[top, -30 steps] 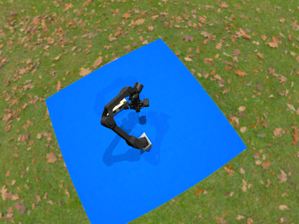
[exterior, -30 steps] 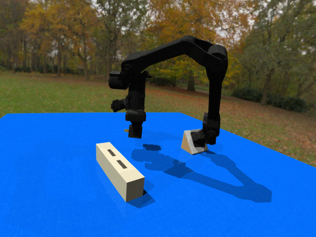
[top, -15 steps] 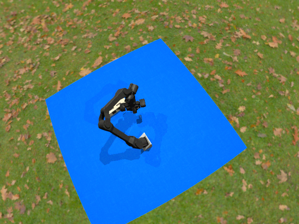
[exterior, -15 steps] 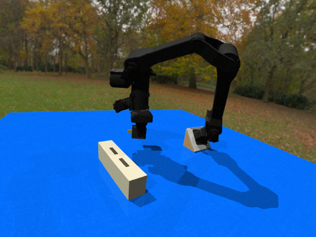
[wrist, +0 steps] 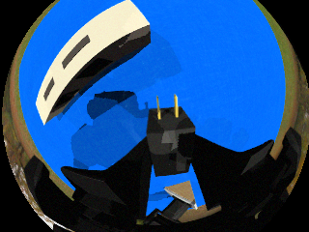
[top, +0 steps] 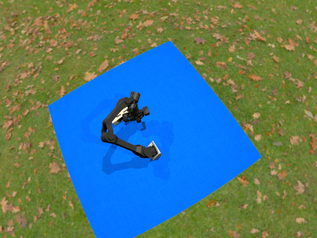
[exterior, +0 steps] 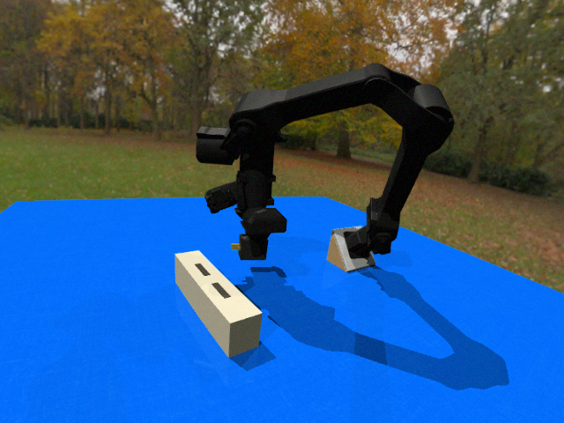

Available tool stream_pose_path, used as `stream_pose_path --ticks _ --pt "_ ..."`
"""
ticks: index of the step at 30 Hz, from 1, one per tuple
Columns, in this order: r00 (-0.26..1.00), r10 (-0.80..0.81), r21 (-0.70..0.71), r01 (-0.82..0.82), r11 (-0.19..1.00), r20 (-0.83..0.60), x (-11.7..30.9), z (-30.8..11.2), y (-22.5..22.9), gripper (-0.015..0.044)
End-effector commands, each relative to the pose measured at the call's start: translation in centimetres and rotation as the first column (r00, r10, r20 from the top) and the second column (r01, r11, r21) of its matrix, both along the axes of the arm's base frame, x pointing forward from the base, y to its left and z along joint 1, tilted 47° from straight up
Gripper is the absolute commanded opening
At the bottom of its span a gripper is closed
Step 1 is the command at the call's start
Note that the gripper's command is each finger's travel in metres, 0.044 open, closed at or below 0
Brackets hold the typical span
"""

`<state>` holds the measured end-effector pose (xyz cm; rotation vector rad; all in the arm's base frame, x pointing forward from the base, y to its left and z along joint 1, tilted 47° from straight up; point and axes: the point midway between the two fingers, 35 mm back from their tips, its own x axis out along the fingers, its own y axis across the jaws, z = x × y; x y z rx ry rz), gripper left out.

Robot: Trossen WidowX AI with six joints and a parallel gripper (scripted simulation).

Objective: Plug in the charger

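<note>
My gripper (exterior: 257, 239) (wrist: 168, 137) is shut on the black two-prong charger (exterior: 246, 249) (wrist: 166, 132) and holds it above the blue surface. The charger's two gold prongs (exterior: 235, 246) (wrist: 176, 106) point sideways, level with the surface, in the exterior view. The cream power strip (exterior: 243, 334) (wrist: 116, 29) lies beside the gripper, apart from the charger, with two dark outlet slots in its top face. In the wrist view it is at the upper left. In the top view the arm hides much of it, and the charger cannot be made out.
The arm's wedge-shaped base mount (top: 157, 151) (exterior: 337, 252) (wrist: 181, 189) stands to the right of the gripper in the exterior view. The blue mat (top: 194, 179) (exterior: 114, 364) lies under everything, with grass around it. The arm's shadow falls beside the strip.
</note>
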<state>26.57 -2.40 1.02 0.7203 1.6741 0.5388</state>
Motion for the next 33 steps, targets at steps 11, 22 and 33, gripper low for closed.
stream_pose_path --ticks 11,22,33 --pt "0.994 0.073 0.007 -0.074 0.997 0.080 -0.3 1.7 2.9 0.0000" --pt "0.981 0.131 0.011 -0.134 0.991 0.140 -0.9 3.0 5.2 0.0000" --pt "0.961 0.188 0.015 -0.195 0.981 0.201 -1.7 4.2 7.4 0.0000"
